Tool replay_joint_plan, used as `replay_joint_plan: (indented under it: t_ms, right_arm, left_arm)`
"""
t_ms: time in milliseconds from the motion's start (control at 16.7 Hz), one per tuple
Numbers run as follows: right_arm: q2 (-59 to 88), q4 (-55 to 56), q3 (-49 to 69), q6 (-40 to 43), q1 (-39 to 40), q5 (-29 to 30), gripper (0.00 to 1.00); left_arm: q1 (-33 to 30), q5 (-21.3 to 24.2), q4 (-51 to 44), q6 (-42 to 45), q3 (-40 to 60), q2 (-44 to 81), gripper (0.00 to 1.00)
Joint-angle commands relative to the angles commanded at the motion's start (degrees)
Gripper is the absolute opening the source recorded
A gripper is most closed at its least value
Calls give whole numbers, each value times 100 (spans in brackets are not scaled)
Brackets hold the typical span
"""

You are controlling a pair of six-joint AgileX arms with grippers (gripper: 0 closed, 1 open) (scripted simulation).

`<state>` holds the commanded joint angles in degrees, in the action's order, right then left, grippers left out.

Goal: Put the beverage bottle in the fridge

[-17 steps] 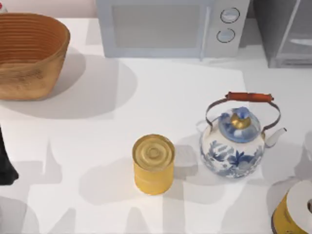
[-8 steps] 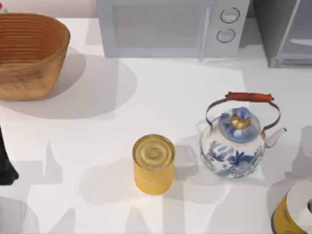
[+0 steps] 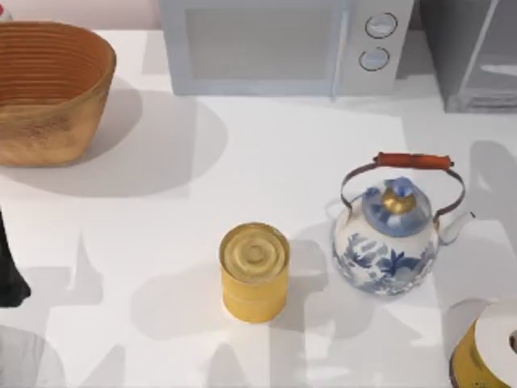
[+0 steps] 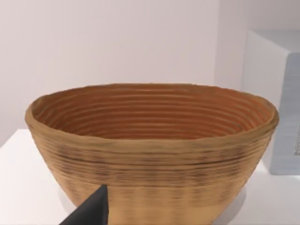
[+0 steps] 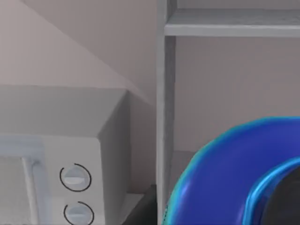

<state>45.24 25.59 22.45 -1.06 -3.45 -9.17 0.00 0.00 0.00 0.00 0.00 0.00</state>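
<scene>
Looming just before the right wrist camera, the blue beverage bottle (image 5: 220,173) faces the fridge (image 5: 225,93), whose shelf (image 5: 232,29) lies open beyond it; whether the right end effector is clenched on it cannot be told. On the worktop (image 3: 266,162), a yellow can (image 3: 254,272) stands left of a blue-and-white kettle (image 3: 388,242). The left arm (image 3: 10,275) sits parked at the left edge, its end effector (image 4: 89,213) facing the wicker basket (image 4: 150,154), grip unreadable. Farthest back stands a microwave (image 3: 283,44).

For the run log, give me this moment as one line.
stage: bottle carried toward fridge | fridge: open, shelf visible | left arm: parked at table's left edge
</scene>
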Motion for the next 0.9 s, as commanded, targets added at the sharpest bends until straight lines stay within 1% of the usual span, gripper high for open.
replay_joint_plan:
  t_ms: [360, 540, 720, 900]
  right_arm:
    - [3910, 2086, 1840, 32, -595, -316, 1]
    - [5578, 2920, 2567, 60, -908, -390, 1]
    - [6768, 3503, 3072, 59, -1130, -457, 1]
    - [7430, 3813, 3337, 43, -1239, -525, 1]
  left_arm:
    - [0, 0, 0, 0, 0, 0, 100]
    - [0, 0, 0, 0, 0, 0, 100]
    - [0, 0, 0, 0, 0, 0, 100]
    - [0, 0, 0, 0, 0, 0, 100]
